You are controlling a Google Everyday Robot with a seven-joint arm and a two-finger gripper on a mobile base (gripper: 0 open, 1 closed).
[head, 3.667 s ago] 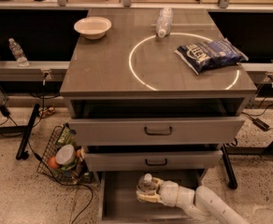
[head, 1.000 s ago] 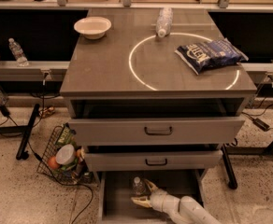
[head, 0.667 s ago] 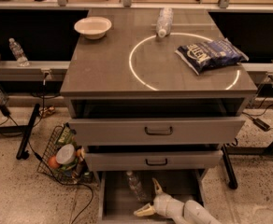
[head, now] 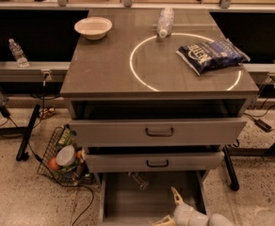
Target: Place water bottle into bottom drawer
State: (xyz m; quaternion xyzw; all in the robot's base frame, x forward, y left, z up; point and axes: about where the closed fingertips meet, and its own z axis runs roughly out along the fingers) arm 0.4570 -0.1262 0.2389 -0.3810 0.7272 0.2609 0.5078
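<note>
Water bottle (head: 138, 179) is in the bottom drawer (head: 123, 202), lying on the grey floor up and left of the hand (head: 170, 210). It sits toward the drawer's back and is partly tucked under the middle drawer (head: 128, 163) front. Clear gap between bottle and hand, no contact.

Hand is low at the drawer's front right. Its fingers (head: 176, 197) are spread apart and hold nothing.

We judge the placing done, with the retreat left to do. For a clean retreat:
- back the hand straight out toward the drawer's open front, away from the bottle
- keep the fingers spread and don't sweep left
- stay under the middle drawer's front edge until we're out, then lift
- the bottle is round and on its side, so a bump on the drawer wall could roll it

Labels: we can't read anything on the water bottle from here. Far above the hand on the tabletop (head: 104, 74) there's a blue chip bag (head: 213, 54) with white lettering we can't make out. A second clear bottle (head: 165, 21) lies beyond it, its label unreadable too.
</note>
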